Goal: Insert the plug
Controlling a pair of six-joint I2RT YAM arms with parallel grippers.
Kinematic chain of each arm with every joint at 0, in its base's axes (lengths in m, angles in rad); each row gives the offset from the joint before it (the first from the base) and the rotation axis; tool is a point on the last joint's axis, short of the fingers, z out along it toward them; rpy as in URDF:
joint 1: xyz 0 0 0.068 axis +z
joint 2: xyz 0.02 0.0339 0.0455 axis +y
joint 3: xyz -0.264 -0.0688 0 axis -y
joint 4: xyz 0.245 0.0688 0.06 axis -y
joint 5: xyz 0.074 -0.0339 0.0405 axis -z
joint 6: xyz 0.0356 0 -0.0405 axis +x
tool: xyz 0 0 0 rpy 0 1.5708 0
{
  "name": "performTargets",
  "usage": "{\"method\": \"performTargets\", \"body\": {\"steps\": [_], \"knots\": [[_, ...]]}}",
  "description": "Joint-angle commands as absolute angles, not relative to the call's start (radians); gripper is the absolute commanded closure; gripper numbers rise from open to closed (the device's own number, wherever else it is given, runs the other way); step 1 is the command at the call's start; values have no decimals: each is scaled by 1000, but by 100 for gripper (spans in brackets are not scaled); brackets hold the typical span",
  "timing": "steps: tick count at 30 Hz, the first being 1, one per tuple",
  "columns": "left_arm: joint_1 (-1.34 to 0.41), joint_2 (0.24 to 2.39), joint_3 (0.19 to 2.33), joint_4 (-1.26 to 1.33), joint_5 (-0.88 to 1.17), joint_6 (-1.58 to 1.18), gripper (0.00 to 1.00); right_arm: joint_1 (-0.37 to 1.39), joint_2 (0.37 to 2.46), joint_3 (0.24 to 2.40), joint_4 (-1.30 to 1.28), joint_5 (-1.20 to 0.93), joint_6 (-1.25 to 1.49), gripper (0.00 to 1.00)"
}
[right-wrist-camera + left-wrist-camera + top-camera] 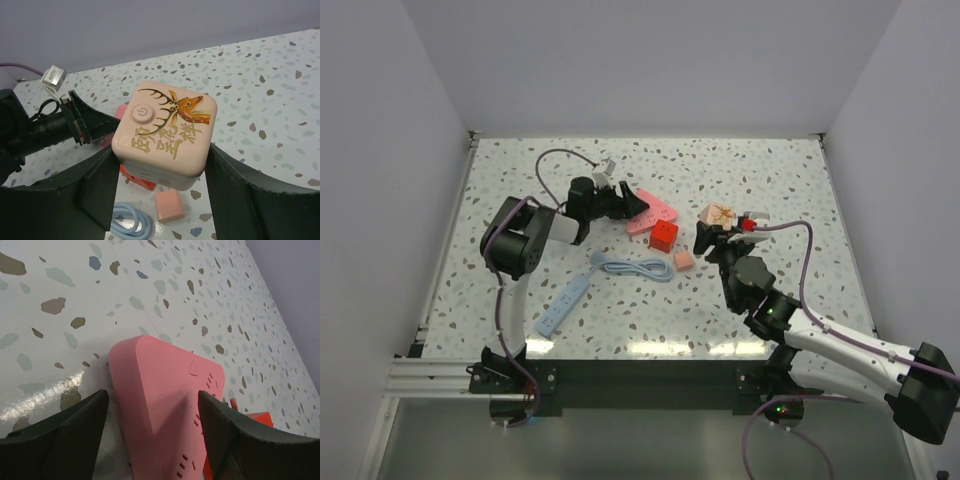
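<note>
Red cube [134, 179] mostly hidden behind deer-printed cube [165, 137]; plug [168, 206] visible below.

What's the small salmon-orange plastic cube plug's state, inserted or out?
Out. The small salmon-orange plastic cube plug lies loose on the speckled table, plugged into nothing.

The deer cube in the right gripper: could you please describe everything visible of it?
The cube is pale pink, smooth, plastic-looking, with rounded corners. Its top face shows a power button, a brown deer and gold characters; slots line its near side's lower edge. The right gripper clamps two opposite sides, holding it tilted, seemingly off the table.
</note>
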State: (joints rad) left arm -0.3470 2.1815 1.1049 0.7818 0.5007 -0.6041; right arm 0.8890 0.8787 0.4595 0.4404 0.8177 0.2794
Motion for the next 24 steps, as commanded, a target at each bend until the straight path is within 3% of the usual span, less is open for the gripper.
{"method": "performTargets", "body": {"steps": [1, 7, 8, 11, 24], "knots": [[-339, 2207, 1152, 827, 560, -629, 24, 887, 862, 471, 453, 819, 264, 100], [-337, 2230, 1175, 847, 610, -656, 63, 887, 859, 474, 436, 824, 258, 100], [-337, 2227, 1161, 856, 615, -661, 76, 885, 858, 474, 436, 824, 258, 100], [-333, 2206, 1099, 920, 614, -687, 100, 887, 864, 476, 437, 825, 255, 100], [-359, 1953, 480, 1474, 214, -816, 100, 888, 1006, 526, 531, 761, 273, 100]]}}
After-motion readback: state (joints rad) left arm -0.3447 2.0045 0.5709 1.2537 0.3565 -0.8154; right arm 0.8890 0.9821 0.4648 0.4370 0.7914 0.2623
